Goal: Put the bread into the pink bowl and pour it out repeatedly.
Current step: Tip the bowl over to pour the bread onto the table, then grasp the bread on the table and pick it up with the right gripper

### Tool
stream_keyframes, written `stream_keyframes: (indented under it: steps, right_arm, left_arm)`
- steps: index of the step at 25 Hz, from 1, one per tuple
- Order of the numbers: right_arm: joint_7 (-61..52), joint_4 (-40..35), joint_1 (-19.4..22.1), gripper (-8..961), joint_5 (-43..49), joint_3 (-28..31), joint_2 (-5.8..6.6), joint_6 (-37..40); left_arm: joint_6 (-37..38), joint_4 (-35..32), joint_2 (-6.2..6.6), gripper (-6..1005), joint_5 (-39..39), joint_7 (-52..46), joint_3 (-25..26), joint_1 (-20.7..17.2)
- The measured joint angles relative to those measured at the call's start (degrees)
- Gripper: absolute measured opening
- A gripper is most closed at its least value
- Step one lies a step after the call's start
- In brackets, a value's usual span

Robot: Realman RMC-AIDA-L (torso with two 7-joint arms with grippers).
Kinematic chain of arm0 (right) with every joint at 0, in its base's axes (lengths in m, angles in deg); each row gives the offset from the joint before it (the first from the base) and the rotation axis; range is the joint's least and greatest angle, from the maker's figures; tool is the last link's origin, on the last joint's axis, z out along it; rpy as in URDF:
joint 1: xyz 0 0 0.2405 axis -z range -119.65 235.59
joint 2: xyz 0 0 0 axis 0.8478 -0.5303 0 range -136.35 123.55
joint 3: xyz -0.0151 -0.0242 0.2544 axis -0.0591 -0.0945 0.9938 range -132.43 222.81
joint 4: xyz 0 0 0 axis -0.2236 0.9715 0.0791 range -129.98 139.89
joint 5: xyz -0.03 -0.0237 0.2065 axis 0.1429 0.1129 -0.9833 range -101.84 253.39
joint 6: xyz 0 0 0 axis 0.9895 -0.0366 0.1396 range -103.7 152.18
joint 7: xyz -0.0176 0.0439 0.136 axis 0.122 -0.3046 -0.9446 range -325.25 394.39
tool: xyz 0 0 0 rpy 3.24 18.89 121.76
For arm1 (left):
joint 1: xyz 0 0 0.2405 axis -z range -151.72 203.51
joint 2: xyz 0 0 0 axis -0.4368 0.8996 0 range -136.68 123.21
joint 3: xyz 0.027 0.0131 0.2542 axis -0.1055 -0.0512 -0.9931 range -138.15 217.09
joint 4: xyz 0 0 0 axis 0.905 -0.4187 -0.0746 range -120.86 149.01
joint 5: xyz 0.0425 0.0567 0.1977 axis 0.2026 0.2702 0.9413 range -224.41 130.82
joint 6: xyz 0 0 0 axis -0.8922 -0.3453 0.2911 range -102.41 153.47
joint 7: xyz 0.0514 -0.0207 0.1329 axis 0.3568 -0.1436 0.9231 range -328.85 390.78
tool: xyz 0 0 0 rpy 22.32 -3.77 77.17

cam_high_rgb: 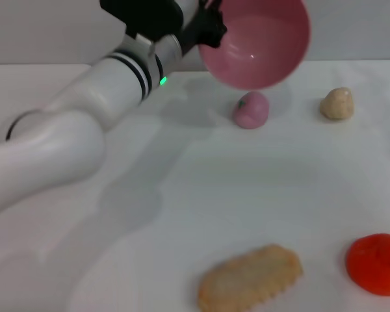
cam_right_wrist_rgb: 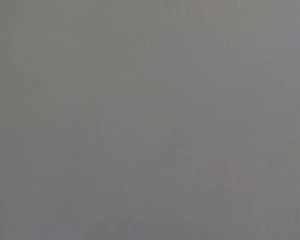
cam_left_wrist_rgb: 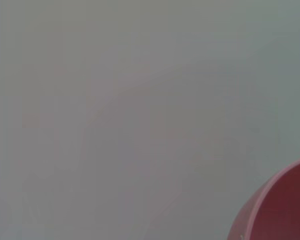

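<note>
Left gripper [cam_high_rgb: 208, 27] is clamping the left rim of the pink bowl [cam_high_rgb: 257, 42], holding it lifted off the table and tipped so its smooth, glossy hollow is facing the camera, with nothing showing inside. Underneath all this, a plain white matte tabletop [cam_high_rgb: 182, 188] is stretching out, meeting a pale grey wall behind. Well below and toward the robot from the gripper, the bread [cam_high_rgb: 250, 278] is lying flat on the surface, its tan grainy face up and one edge scalloped. Just under the raised bowl, a small pink peach toy [cam_high_rgb: 251, 109] with a green spot is sitting. Off to the gripper's right, a beige rounded lump [cam_high_rgb: 337, 103] is resting, and an orange-red disc [cam_high_rgb: 377, 263] is sitting beside the bread. Right arm is showing nowhere.
</note>
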Motion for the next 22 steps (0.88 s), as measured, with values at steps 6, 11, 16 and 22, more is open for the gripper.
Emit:
stream_keyframes:
  steps: [6, 11, 16, 22]
  right_arm:
    - [-0.01, 1.61, -0.09, 462, 0.20, -2.00, 0.00, 0.42]
    - [-0.29, 3.40, -0.09, 466, 0.20, -2.38, 0.04, 0.49]
    - [-0.36, 4.80, 0.05, 469, 0.20, -2.45, 0.16, 0.63]
    - [-2.30, 5.68, -0.10, 473, 1.12, -3.23, 0.55, 4.28]
  left_arm:
    - [13.66, 6.05, 0.39, 38, -0.04, -3.21, 15.46, 6.55]
    - [23.45, 9.15, 0.89, 38, 0.43, -2.35, 26.68, 10.12]
    - [35.65, 9.56, 1.41, 38, 0.58, 3.94, 39.96, 11.99]
    - [49.59, 9.66, 3.46, 38, 1.91, 6.30, 49.66, 13.52]
